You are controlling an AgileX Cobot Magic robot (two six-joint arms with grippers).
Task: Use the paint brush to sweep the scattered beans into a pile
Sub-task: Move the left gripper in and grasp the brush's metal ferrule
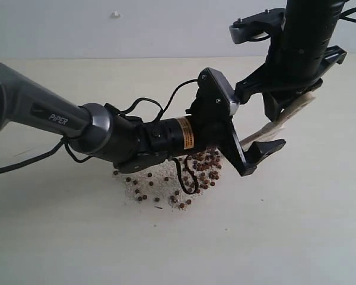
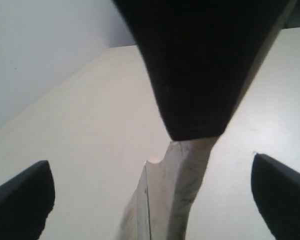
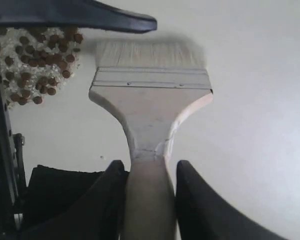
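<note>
Your paint brush [image 3: 150, 105] hangs bristles-down over the middle of the bench [image 1: 308, 237], just beside the beans [image 1: 203, 167]. I can't tell if the bristles touch the surface. The beans lie mostly in one pile [image 3: 40, 65] with whitish crumbs, a few strays at its near side, well off the far edge. Your right gripper [image 3: 151, 167] clamps the wooden handle from both sides. Your left gripper [image 1: 264, 157] is spread wide around the brush handle, with both fingers clear of it.
</note>
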